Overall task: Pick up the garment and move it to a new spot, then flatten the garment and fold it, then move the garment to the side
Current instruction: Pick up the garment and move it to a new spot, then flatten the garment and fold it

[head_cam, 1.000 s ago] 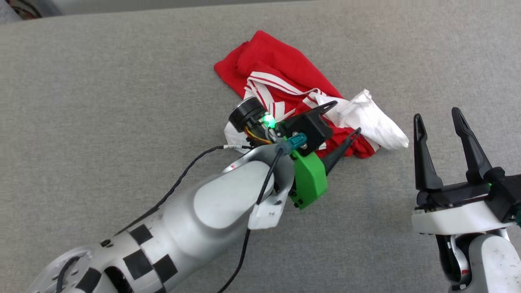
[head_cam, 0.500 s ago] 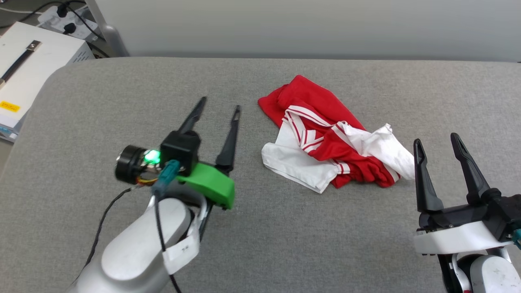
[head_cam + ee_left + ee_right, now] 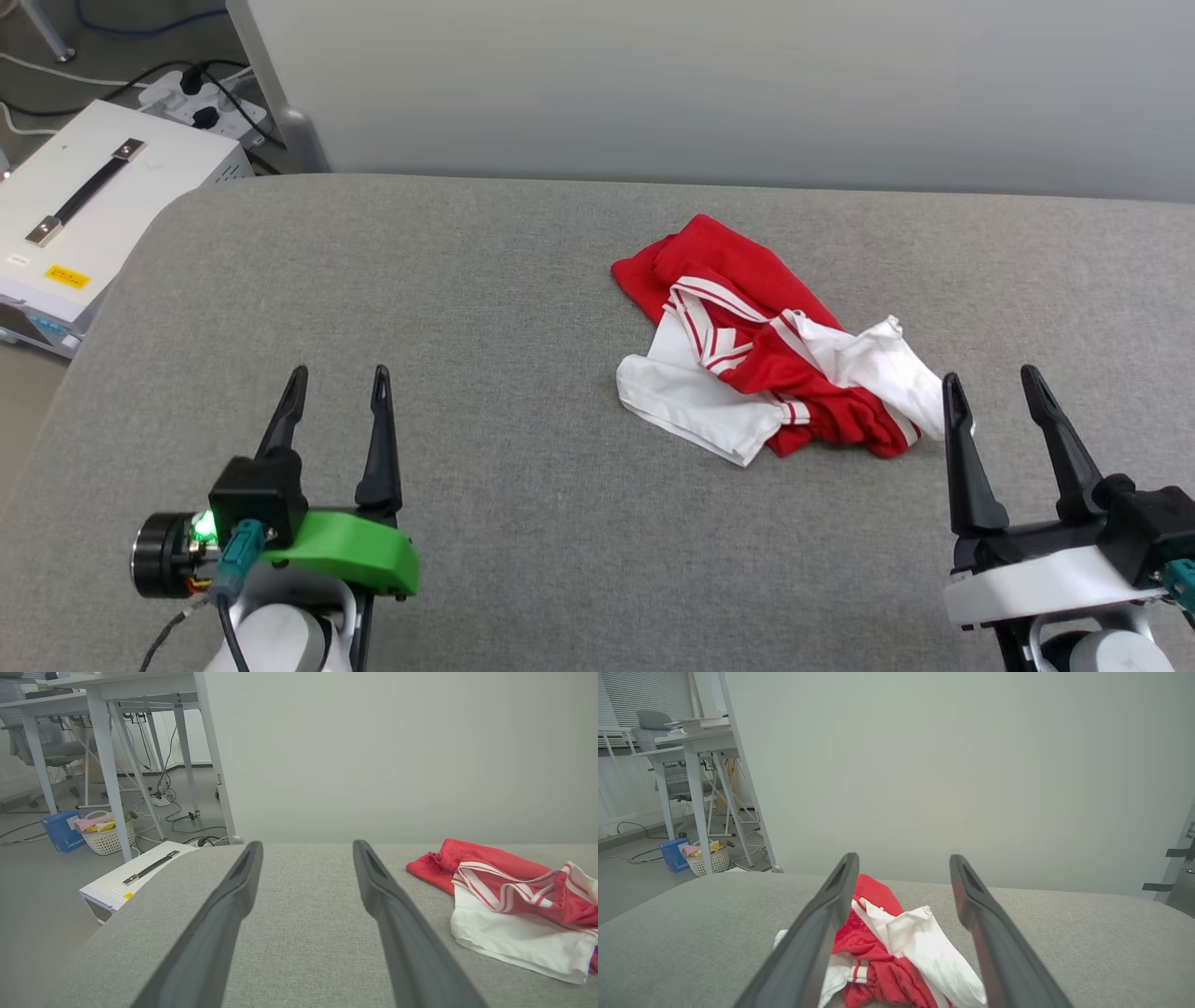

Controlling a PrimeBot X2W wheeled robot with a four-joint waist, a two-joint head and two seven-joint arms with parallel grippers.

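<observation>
Count: one garment (image 3: 775, 373), two grippers, two dark fingers on each, one white case (image 3: 93, 205) on the floor off the 10 o'clock corner of the grey padded surface (image 3: 523, 308). The garment lay crumpled in a single heap on the padding, red body with striped trim uppermost, white sleeves spilling toward 5 and 7 o'clock. Left gripper (image 3: 340, 373) stood with fingers spread, nothing between them; the heap sat at its 3 o'clock, well apart. Right gripper (image 3: 990, 375) was likewise spread and empty; the heap lay at its 9 o'clock, one white sleeve end just beside its inner finger, contact not resolvable. Both grippers pointed toward 12 o'clock.
</observation>
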